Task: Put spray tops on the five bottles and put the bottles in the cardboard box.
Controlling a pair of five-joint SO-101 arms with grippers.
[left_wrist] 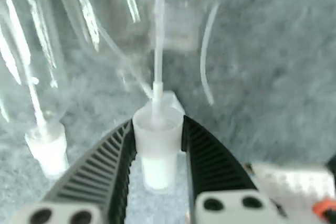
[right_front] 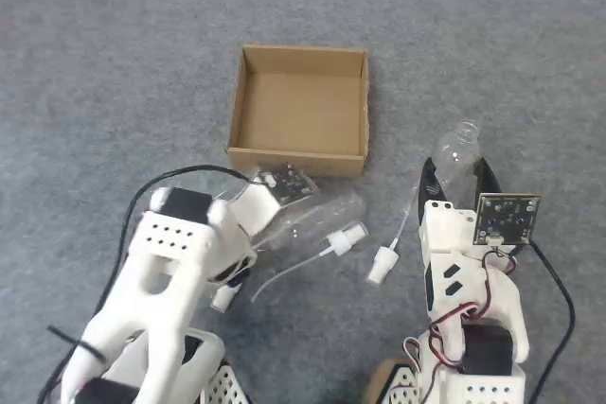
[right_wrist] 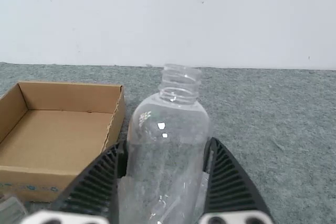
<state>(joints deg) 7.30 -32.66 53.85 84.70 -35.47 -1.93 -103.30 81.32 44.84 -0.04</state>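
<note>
- Right wrist view: right gripper [right_wrist: 167, 148] clamped around an uncapped bottle [right_wrist: 168, 121], neck pointing away from the jaws, off the right near corner of the cardboard box [right_wrist: 68, 96].
- Left gripper [left_wrist: 157, 125] pinches a spray top [left_wrist: 156, 156], dip tube leading outward, apparently on the box's near side.
- Box holds no bottles; another bottle [right_front: 312, 217] lies just before it.
</note>
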